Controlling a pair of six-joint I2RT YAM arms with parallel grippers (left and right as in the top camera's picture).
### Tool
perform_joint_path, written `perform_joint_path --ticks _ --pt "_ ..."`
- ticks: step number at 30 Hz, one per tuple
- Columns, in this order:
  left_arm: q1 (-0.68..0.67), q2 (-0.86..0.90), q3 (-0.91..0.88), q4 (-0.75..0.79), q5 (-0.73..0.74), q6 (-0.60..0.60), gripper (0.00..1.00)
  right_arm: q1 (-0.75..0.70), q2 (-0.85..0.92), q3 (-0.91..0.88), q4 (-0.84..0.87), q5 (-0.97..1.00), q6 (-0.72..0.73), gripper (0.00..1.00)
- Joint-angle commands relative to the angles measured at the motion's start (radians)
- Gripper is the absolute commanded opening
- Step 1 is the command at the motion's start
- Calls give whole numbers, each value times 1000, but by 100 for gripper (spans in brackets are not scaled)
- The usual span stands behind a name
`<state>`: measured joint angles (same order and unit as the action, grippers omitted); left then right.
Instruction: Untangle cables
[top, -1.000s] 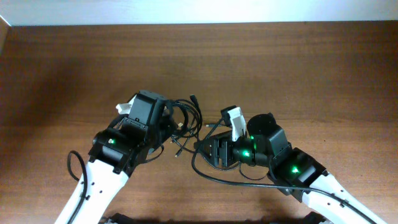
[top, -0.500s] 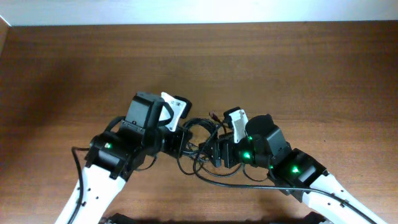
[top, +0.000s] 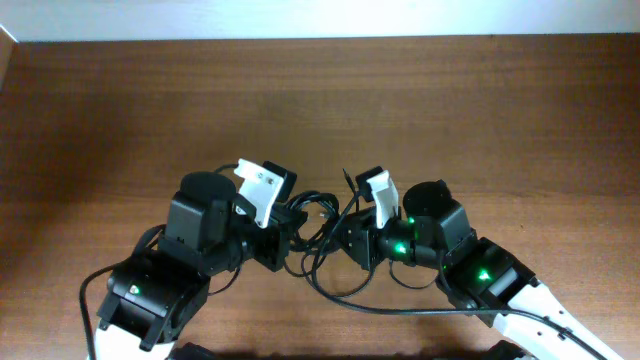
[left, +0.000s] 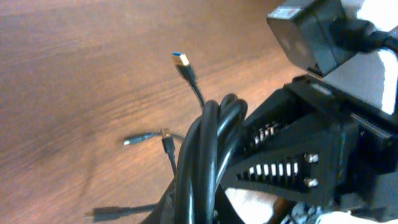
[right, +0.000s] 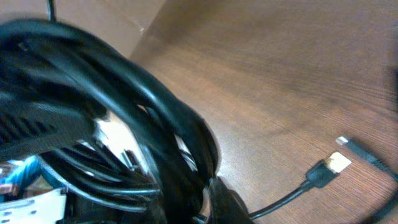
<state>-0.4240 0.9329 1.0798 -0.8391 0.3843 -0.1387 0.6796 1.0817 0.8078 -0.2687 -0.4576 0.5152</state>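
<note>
From the overhead camera I see the thin black flexible USB cables (top: 320, 213) bunched in one knot, just toward 6 o'clock of the middle of the dark brown wooden table (top: 450, 100). The left gripper (top: 288, 226), black with a white plastic bracket on top, reaches in from 8 o'clock, and its tips touch the knot's 9 o'clock side. The right gripper (top: 347, 240), of the same build, reaches in from 4 o'clock and touches the knot's 3 o'clock side. The two grippers are near each other, with only the tangle between them.

On the left wrist camera a thick bundle of strands rises from the bottom edge, right where that gripper's jaws sit. The jaws are fully closed, and I read them as clamped on the cables. Beyond the bundle, at 3 o'clock, is a slotted black finger of the right gripper. A gold-tipped plug (left: 180, 60) sticks out of the bundle toward 11 o'clock, and a small silver-tipped plug (left: 133, 140) shows against the wood at 9 o'clock.

On the right wrist camera the looped strands fill the left half of the view, so close that they hide the fingers. The right gripper is slightly open, but I cannot tell whether it has hold of anything. A flat gold-faced plug (right: 337, 162) lies at 4 o'clock.
</note>
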Motion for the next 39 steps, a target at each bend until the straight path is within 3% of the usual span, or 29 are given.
perform_joint_path --ticks 1,5,6,7,8,11,15,19,22,25,29,31,37,39 --pt "8 -25 30 106 11 -124 0 -7 19 -32 -31 24 -14 24" --pt "8 -26 31 150 11 -183 0 -7 19 -32 6 42 -14 28" --pt "8 -26 31 150 11 -183 0 -7 18 -32 42 41 -14 38" --pt "8 -26 31 150 11 -183 0 -6 18 -32 60 34 -14 56" --pt "16 -26 31 149 11 -183 0 -7 18 -32 89 -4 -39 99" --pt "123 -26 31 123 67 -239 0 -7 16 -32 92 -10 -69 99" --pt "291 -26 31 133 365 -239 0 -7 21 -32 101 36 -101 99" --pt "301 -26 31 104 418 -220 0 -8 23 -32 104 91 -35 99" --pt "301 -25 31 60 432 -137 0 -8 23 -32 108 105 -27 99" --pt "301 -25 31 147 609 -146 0 -8 26 -32 25 238 24 99" --pt "301 -25 31 359 613 -280 0 -6 83 -32 -127 222 21 99" --pt "319 -25 31 365 533 -299 0 -6 84 -32 -147 223 21 99" --pt "506 -25 31 327 536 -316 0 -8 66 -32 -117 242 48 99" --pt "507 -25 31 268 537 -233 0 -8 38 -31 -120 383 62 99"
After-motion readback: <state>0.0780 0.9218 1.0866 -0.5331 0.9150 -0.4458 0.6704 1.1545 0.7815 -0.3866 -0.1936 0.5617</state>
